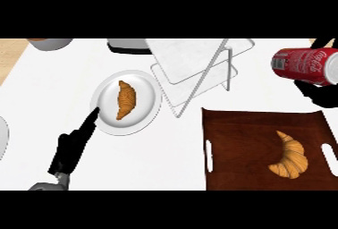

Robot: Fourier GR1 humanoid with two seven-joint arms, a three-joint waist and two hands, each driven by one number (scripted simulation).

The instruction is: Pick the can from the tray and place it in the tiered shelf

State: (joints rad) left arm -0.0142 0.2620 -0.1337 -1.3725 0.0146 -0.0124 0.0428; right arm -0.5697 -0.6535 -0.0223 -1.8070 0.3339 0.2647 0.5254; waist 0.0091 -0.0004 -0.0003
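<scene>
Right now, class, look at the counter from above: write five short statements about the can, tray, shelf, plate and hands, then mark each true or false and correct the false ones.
1. The can stands on the tray. False: the right hand holds it on its side above the counter, beyond the tray.
2. A croissant lies on the tray. True.
3. The plate is bare. False: it holds a second croissant.
4. The shelf stands between plate and can. True.
5. The left hand grips the plate. False: its fingers are straight, its tip at the plate's rim.
</scene>
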